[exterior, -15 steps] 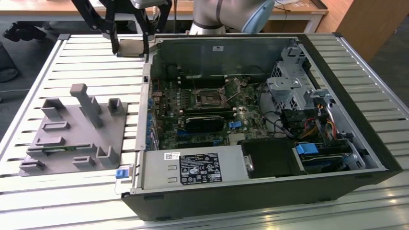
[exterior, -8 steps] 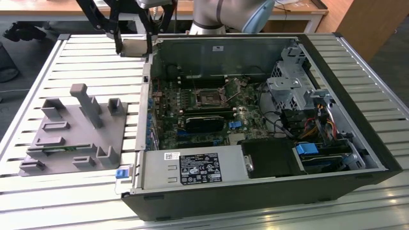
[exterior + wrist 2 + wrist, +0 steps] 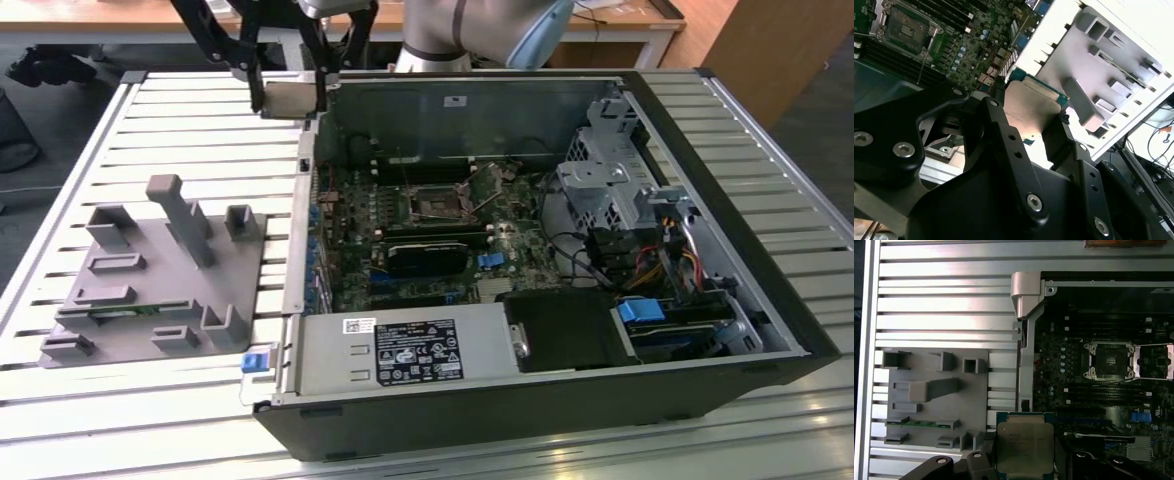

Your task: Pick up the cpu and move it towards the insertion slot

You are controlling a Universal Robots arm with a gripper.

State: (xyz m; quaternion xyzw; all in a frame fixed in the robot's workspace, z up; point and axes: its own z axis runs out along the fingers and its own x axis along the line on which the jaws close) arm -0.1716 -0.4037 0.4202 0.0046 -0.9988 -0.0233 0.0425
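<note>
Black linked fingers of the gripper (image 3: 1031,120) crowd the foreground of the second wrist view, and between them sits the cpu (image 3: 1030,111), a small flat square chip with a silvery metal face and a green-edged rim. It is held clear of the slatted metal table (image 3: 200,120), above the edge of the open black computer case (image 3: 747,200). The claw is pinching the chip by two opposite edges, jaws closed only to the chip's width. I judge the chip light and stiff but delicate and smooth, so thin-edge holds like this one suit it, with the underside left untouched. In the first wrist view the cpu (image 3: 1024,446) hangs beside the case wall, and the insertion slot (image 3: 1110,360), a small square socket with a dark centre and shiny metal frame, lies well apart from the claw, farther into the green motherboard (image 3: 1079,390). To the claw's other side rests the grey plastic fixture plate (image 3: 934,395).
</note>
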